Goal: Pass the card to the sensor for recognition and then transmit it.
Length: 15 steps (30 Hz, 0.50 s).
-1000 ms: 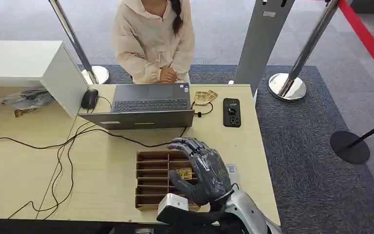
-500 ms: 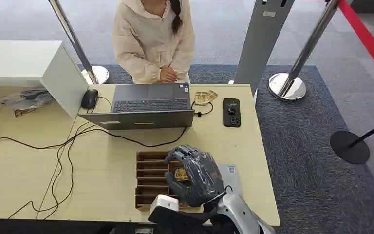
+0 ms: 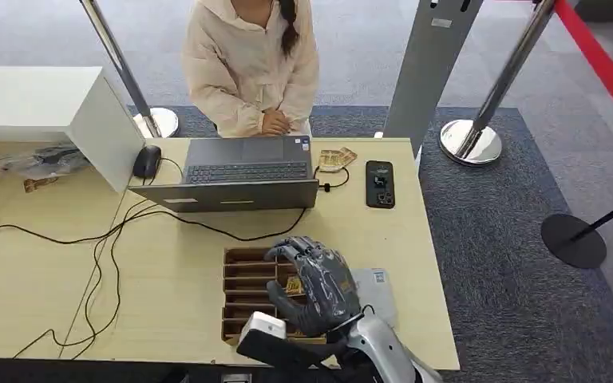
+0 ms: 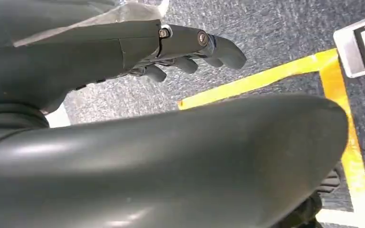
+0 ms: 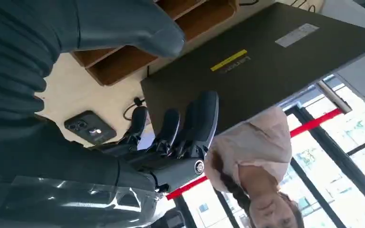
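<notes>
The right hand (image 3: 317, 291) is hovering over the wooden card tray (image 3: 247, 275) at the counter's (image 3: 168, 271) near edge, at about 6 o'clock in the head view. Its fingers (image 3: 291, 249) are spreading apart and curving downward, holding nothing. A card (image 3: 294, 285) is lying in one of the tray's slots, directly beneath the palm and partly hidden by it. Just beside the tray, at its 3 o'clock, the grey sensor pad (image 3: 375, 289) is lying flat. The left hand (image 4: 190, 52) is hanging low over the floor, fingers extended and empty.

Judging by this, the pick-up step is underway. The next move calls for lowering the fingers into the slot, pinching the card, then carrying it to the sensor before handing it to the person (image 3: 249, 68) waiting at 12 o'clock behind the laptop (image 3: 235, 182)
</notes>
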### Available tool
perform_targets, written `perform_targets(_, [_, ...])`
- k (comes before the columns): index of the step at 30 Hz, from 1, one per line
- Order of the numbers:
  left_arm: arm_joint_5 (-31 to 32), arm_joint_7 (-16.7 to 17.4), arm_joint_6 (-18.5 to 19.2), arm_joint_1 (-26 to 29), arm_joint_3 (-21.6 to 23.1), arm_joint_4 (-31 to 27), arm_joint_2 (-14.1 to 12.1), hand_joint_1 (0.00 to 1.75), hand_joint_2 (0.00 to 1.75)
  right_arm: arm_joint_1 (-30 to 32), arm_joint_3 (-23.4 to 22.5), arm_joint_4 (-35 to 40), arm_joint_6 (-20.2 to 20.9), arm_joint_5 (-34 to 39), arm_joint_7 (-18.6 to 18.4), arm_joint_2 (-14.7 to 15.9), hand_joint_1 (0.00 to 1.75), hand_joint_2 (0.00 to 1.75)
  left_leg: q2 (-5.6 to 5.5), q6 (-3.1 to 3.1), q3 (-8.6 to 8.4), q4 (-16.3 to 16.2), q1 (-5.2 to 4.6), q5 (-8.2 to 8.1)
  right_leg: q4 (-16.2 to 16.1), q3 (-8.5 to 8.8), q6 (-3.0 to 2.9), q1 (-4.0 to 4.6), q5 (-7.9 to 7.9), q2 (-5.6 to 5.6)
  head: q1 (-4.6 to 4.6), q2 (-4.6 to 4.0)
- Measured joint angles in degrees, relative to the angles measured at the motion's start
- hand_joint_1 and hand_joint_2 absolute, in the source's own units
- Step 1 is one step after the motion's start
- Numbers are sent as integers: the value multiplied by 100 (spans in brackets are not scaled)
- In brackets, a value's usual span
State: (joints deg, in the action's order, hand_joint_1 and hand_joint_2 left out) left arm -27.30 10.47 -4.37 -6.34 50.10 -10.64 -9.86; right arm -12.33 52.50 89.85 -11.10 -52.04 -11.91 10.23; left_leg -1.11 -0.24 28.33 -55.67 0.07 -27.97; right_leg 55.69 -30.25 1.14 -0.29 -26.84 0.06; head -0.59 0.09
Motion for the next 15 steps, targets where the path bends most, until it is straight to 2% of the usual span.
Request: perform_targets(15, [39, 302, 129, -1, 2, 0, 7, 0, 0, 62, 24, -219, -69, 332, -329, -59, 101, 175, 0, 0, -1, 0, 0, 0, 0, 0, 0, 0, 0, 0, -2, 0])
